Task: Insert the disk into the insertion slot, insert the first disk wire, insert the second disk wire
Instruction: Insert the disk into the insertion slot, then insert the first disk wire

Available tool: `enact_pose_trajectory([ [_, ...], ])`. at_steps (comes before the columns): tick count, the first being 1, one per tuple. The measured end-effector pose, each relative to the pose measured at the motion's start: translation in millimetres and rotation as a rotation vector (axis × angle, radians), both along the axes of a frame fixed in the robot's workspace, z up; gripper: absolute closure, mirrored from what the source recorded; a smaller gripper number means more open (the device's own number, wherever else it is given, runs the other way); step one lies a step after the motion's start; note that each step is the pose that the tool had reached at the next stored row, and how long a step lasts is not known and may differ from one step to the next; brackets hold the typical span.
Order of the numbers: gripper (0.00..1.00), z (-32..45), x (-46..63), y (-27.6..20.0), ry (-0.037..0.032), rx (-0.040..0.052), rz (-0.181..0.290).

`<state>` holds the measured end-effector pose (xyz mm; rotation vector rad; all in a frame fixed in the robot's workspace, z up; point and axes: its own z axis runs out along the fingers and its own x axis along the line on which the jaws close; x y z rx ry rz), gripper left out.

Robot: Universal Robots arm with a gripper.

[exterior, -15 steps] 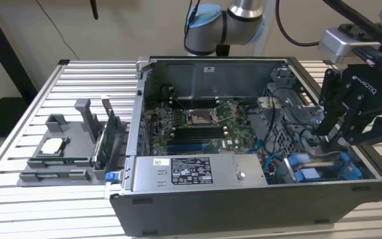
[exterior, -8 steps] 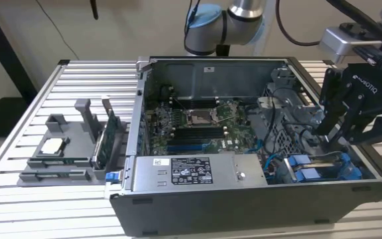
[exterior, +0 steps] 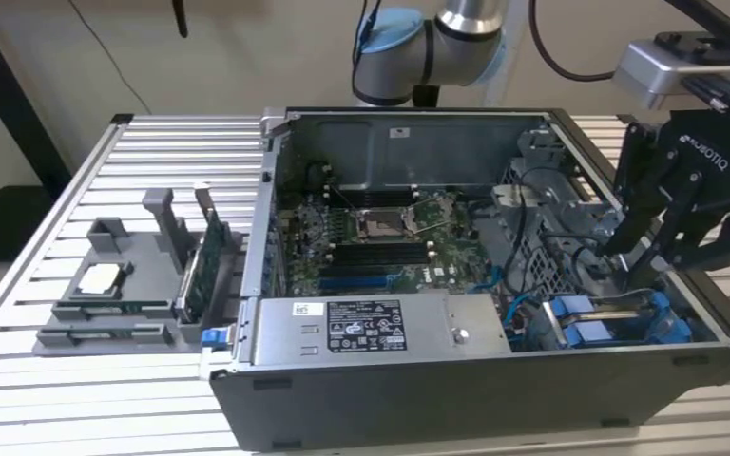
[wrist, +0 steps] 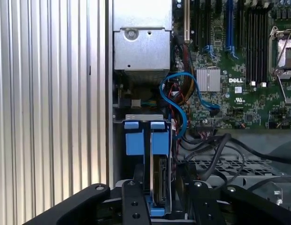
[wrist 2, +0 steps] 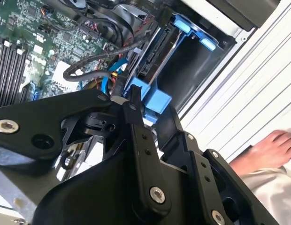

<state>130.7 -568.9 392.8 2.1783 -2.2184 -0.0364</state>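
Observation:
The disk [wrist: 159, 180] stands on edge in its blue carrier [wrist: 158, 140] inside the insertion slot [wrist: 141, 118] of the drive cage, at the front corner of the open case on the exterior view's right [exterior: 619, 328]. A second blue carrier [wrist: 132, 140] sits beside it. My black gripper [exterior: 644, 275] hangs over that cage. In the second wrist view its fingertips [wrist 2: 132, 101] sit on either side of the blue carrier end [wrist 2: 157, 99], partly open. A blue disk wire [wrist: 180, 96] and black wires [wrist: 216, 145] lie loose beside the cage.
A green motherboard [exterior: 378, 237] fills the case floor, with the grey power-supply box [exterior: 365, 323] at the front. A grey fixture with parts [exterior: 124, 285] stands on the slatted table at the exterior view's left. A person's hand [wrist 2: 272, 145] rests on the table near the case.

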Motion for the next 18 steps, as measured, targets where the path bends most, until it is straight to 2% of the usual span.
enact_pose_trajectory([
  [8, 0.6, 8.9, 0.0, 0.0, 0.0, -0.0014, 0.0],
  [11, 0.6, 13.0, 0.0, 0.3, 0.0, -0.0046, 0.0],
  [13, 0.6, 12.7, 0.0, 0.7, -0.0001, -0.0036, 0.0],
  [15, 0.6, 12.4, -0.4, 1.0, -0.0013, 0.0013, 0.0],
  [18, 0.6, 10.9, -2.1, 2.2, -0.0059, 0.0038, 0.0],
])
